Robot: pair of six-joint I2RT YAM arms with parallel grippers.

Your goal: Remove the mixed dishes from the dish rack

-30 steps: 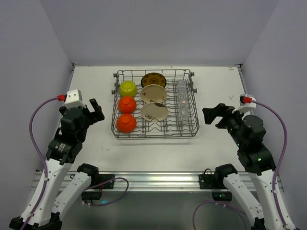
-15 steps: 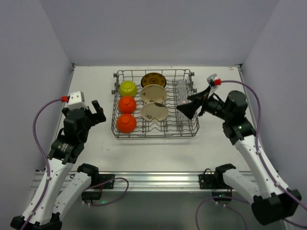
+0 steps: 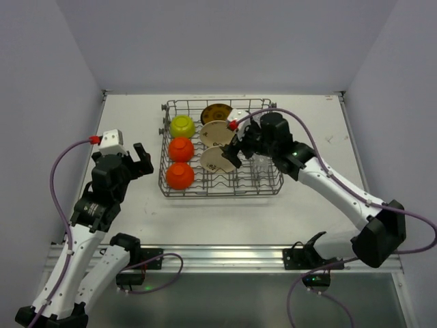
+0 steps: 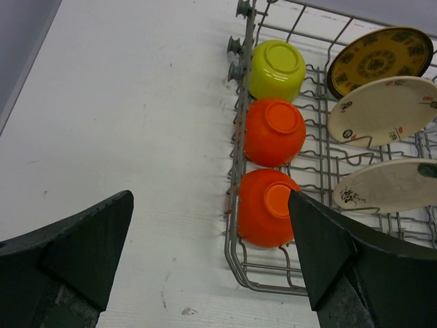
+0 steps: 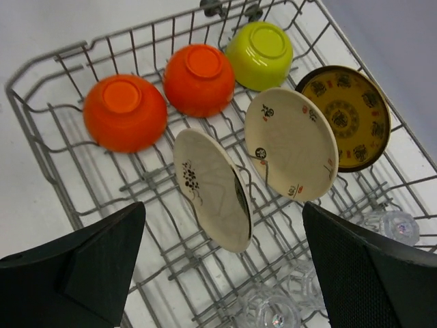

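Currently the dish rack [image 3: 220, 148] sits at the centre of the table [image 3: 307, 116], fully loaded. Along the rack's left column, bottoms up, stand the yellow-green bowl [image 3: 181, 126] at the far end, then two orange bowls [image 3: 180, 149] [image 3: 179, 175] nearer the arms. The rack's middle column holds three plates on edge between the tines: the patterned plate [image 3: 218, 112] farthest back, then two showing cream top faces. Clear glasses [image 5: 386, 224] occupy the rack's right column.

The right gripper [image 3: 237, 151] hangs over the rack, above the nearest cream plate, jaws spread wide and touching nothing. The left gripper [image 3: 138, 160] hovers over bare table to the left of the rack, level with the nearer orange bowl, jaws likewise spread and holding nothing.
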